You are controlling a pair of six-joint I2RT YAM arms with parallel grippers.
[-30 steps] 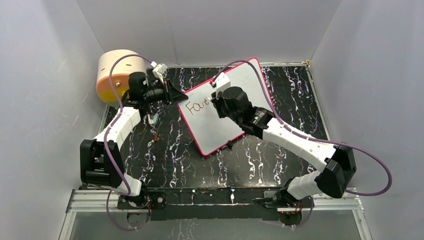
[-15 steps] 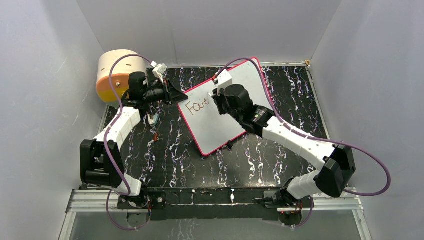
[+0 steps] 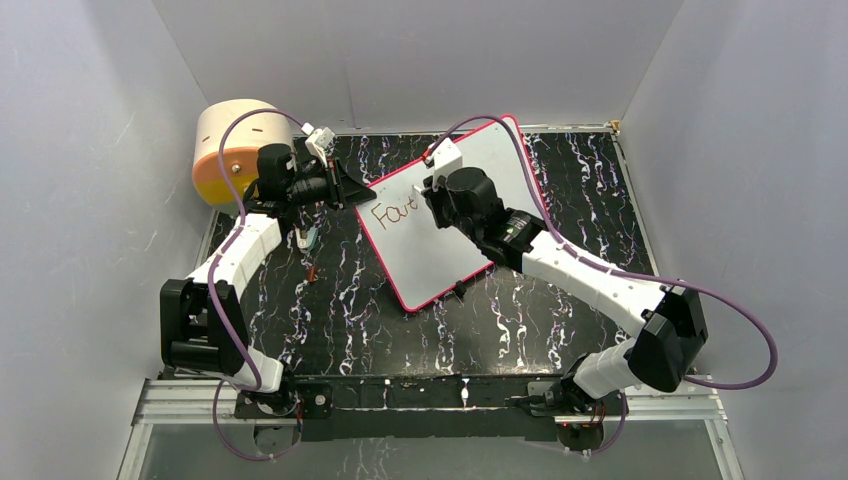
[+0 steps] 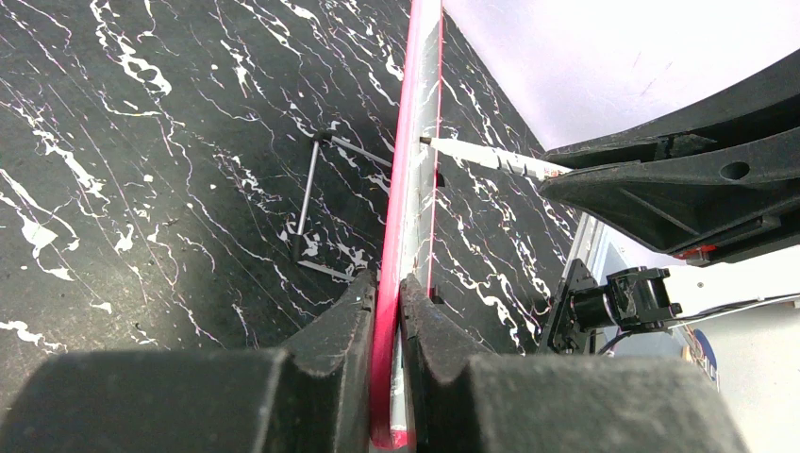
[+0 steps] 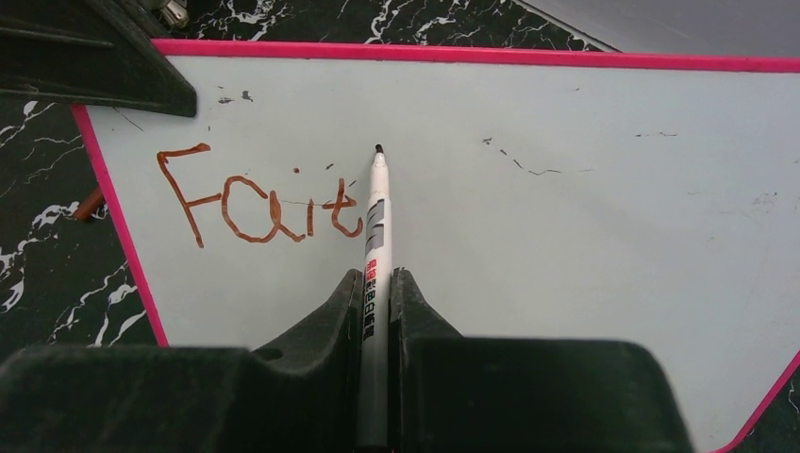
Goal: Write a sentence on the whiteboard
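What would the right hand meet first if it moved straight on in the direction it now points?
The whiteboard. The marker clamped in the right hand points at bare white surface just beside the written letters, so its tip arrives first. It may already touch; depth is unclear.

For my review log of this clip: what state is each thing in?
whiteboard, pink edge clamped by the left gripper
sentence, unfinished, reads "Fait" so far
marker, uncapped, tip at the board beside the t
left gripper, shut on the whiteboard
right gripper, shut on the marker
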